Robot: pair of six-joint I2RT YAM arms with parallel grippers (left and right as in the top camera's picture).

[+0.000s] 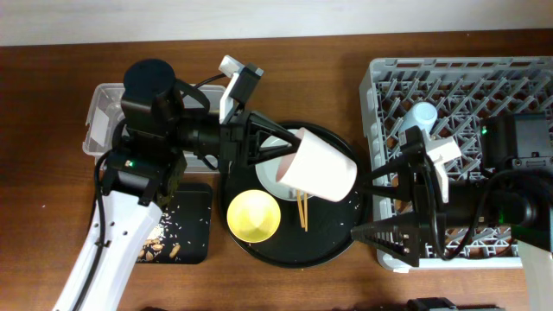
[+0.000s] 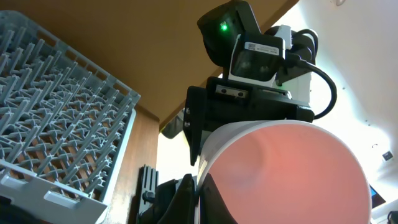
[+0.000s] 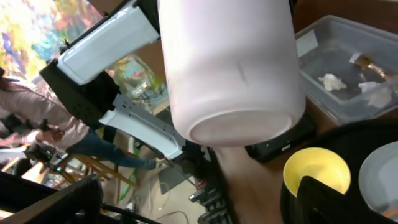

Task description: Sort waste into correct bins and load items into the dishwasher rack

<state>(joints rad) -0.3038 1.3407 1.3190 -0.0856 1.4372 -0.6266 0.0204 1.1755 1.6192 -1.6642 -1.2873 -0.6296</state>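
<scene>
Pincers face each other: left pincer [image 1: 278,154] clamps tilted pink cup [image 1: 321,166], right pincer [image 1: 367,207] spread wide.

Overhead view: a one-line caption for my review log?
Left hand holds the pink cup above the round tray; open right hand hovers by the rack.

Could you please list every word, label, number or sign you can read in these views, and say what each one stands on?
White sticker on the black housing behind the pink cup: printed lines and a code, too small to read.
No other words, numbers or signs show in any view.
</scene>
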